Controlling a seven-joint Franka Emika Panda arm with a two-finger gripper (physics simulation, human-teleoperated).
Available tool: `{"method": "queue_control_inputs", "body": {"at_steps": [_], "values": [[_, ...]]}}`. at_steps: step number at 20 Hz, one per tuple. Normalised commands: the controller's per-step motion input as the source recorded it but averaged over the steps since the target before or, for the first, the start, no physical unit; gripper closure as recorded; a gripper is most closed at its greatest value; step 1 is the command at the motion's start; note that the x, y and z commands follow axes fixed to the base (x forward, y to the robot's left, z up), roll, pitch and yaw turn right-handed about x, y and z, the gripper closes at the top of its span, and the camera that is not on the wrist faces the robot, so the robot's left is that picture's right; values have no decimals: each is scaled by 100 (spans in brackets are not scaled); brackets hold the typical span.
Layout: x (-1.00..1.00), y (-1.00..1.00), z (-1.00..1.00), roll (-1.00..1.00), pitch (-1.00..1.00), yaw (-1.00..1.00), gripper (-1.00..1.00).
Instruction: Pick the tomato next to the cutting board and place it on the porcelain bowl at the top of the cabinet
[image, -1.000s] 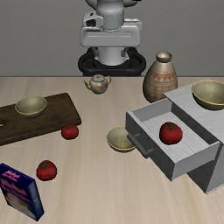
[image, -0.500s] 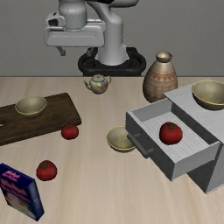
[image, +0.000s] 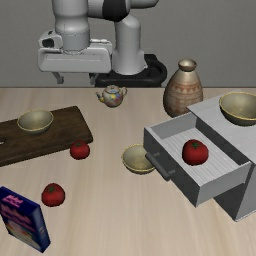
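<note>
Approach step: arm [image: 122, 35] high above desk [image: 110, 205], tomato [image: 80, 151] beside board [image: 60, 135] untouched; jaws open or closed, cannot tell. Next: descend over tomato, grasp.

high frontal view, whole table [image: 110, 215]

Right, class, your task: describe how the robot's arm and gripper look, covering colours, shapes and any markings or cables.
The arm is built from rounded, glossy white and light grey segments, with a darker band at a joint. It rises from a round black base. The gripper is a wide, boxy, light grey block with darker shading underneath. No markings or cables can be made out.
</note>
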Motion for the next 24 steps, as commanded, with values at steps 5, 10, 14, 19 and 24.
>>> {"method": "queue_control_inputs", "body": {"at_steps": [5,10,14,19,24], "values": [[20,0,-80,0,0,0,-100],[0,0,-100,0,0,0,-100],[0,0,-100,0,0,0,-100],[0,-20,-80,0,0,0,-100],[0,20,-40,0,0,0,100]]}}
